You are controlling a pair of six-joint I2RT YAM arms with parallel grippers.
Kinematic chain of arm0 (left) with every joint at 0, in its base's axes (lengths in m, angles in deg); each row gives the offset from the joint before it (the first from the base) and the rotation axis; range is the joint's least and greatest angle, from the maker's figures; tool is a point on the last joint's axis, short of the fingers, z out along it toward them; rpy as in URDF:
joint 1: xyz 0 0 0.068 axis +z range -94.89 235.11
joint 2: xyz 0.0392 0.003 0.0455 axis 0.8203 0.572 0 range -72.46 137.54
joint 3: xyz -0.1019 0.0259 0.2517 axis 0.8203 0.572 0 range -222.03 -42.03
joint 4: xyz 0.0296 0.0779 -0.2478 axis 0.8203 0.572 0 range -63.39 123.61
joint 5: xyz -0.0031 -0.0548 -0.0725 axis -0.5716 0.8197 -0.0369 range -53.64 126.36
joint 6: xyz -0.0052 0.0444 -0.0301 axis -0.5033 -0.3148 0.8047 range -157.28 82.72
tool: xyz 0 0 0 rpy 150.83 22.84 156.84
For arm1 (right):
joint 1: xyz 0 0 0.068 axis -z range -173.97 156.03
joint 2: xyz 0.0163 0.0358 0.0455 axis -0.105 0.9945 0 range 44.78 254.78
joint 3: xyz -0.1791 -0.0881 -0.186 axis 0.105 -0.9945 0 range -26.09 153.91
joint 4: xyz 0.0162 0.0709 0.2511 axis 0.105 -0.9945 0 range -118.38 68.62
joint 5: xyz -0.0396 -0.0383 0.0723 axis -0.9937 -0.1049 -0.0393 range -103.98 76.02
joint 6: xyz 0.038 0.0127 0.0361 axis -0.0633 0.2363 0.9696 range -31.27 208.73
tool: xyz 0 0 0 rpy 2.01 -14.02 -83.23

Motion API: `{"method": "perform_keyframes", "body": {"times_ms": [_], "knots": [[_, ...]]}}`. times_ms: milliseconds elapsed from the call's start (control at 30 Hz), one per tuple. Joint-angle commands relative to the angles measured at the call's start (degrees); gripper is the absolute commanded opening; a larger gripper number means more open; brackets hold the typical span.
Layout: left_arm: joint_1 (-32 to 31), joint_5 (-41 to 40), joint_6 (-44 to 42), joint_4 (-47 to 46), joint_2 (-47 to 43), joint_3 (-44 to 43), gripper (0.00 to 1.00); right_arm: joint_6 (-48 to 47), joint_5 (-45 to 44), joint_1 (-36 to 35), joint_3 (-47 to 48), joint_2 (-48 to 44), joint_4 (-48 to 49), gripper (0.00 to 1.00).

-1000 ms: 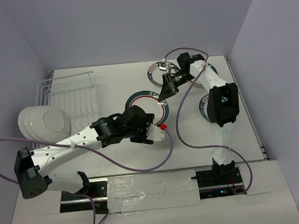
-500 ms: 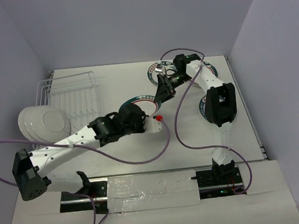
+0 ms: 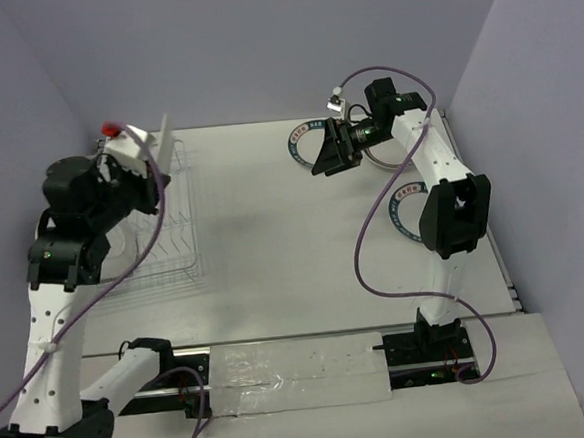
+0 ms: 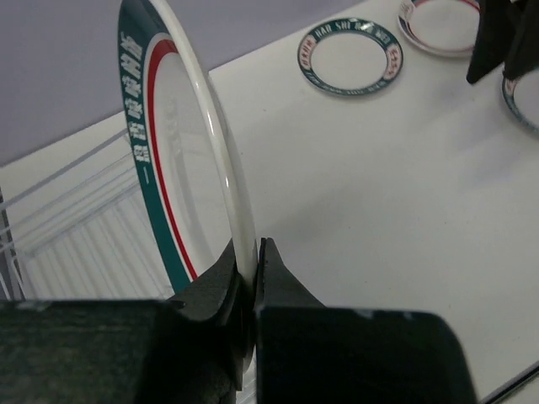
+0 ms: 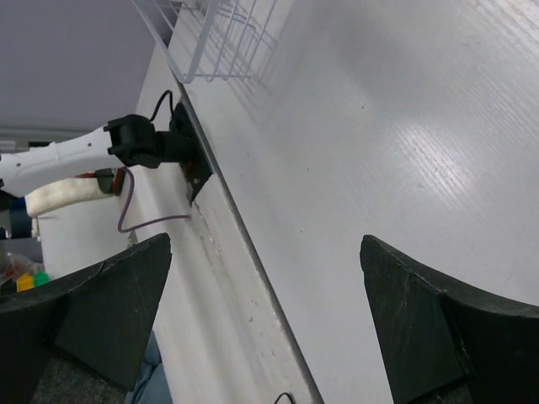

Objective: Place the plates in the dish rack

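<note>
The white tabletop (image 3: 274, 250) carries the dish rack (image 3: 179, 257) at its left side, and the left arm (image 3: 51, 286) hides the rack's left half. The right arm (image 3: 439, 164) covers part of a teal-rimmed plate (image 3: 400, 211) lying flat on the right. A second flat plate (image 3: 299, 140) near the far edge is half hidden by the right end effector (image 3: 326, 158), whose fingers are spread wide and grasp nothing. The left end effector (image 4: 253, 257) is clenched on the rim of the held plate (image 4: 189, 168), which stands on edge above the rack with its lower part out of sight.
</note>
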Motion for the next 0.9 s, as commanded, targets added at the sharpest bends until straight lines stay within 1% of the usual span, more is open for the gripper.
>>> {"method": "perform_keyframes", "body": {"times_ms": [0, 67, 100, 133, 167, 200, 233, 267, 300, 400, 500, 567, 667, 767, 867], "knots": [[14.91, 16.62, 8.53, 0.78, 1.11, -2.29, 0.0, 1.17, -1.53, -0.56, -1.47, -3.21, 3.08, 1.0], [24.0, 24.38, 8.62, 4.02, 3.04, -3.86, 0.0, 0.73, -1.44, -0.56, -2.44, -3.48, 3.25, 1.0], [33.01, 33.47, 8.1, 5.35, 6.01, -4.48, 0.0, 0.47, -1.44, -0.56, -2.61, -3.65, 3.08, 1.0], [37.53, 37.82, 7.22, 7.19, 7.96, -5.36, 0.0, 0.03, -1.44, -0.48, -3.05, -3.74, 3.08, 1.0], [41.32, 42.22, 4.43, 11.91, 10.15, -7.89, 0.0, -0.24, -1.44, -0.48, -3.23, -4.0, 2.9, 1.0], [47.27, 45.74, 2.22, 15.35, 15.13, -9.57, 0.0, -0.59, -1.53, -0.48, -3.49, -4.18, 2.73, 1.0], [49.25, 50.3, -0.15, 18.86, 17.7, -11.59, 0.0, -1.03, -1.62, -0.48, -3.93, -4.53, 2.64, 1.0], [50.83, 51.91, -5.65, 22.64, 19.99, -15.44, 0.0, -1.29, -1.7, -0.48, -4.28, -4.62, 2.64, 1.0], [53.55, 52.97, -8.58, 29.99, 24.11, -17.3, 0.0, -1.64, -1.71, -0.56, -4.81, -4.71, 2.64, 1.0], [57.08, 54.12, -17.11, 38.64, 29.31, -21.62, 0.0, -2.08, -1.27, -0.56, -5.86, -4.71, 2.72, 1.0], [58.93, 52.72, -19.76, 38.94, 30.04, -20.31, 0.0, -2.43, -1.09, -0.56, -6.74, -4.8, 2.99, 1.0], [59.02, 51.41, -22.05, 38.94, 29.69, -17.17, 0.0, -2.61, -1.18, -0.48, -7.1, -4.88, 3.25, 1.0], [59.11, 49.91, -23.11, 37.8, 28.72, -13.29, 0.0, -2.96, -1.35, -0.48, -7.54, -4.97, 3.25, 1.0], [59.2, 48.94, -21.27, 33.85, 27.49, -10.21, 0.0, -3.49, -1.7, -0.39, -7.71, -4.89, 2.99, 1.0], [59.2, 47.62, -20.47, 32.17, 27.57, -8.27, 0.0, -3.93, -1.88, -0.48, -7.63, -4.8, 2.64, 1.0]]}}
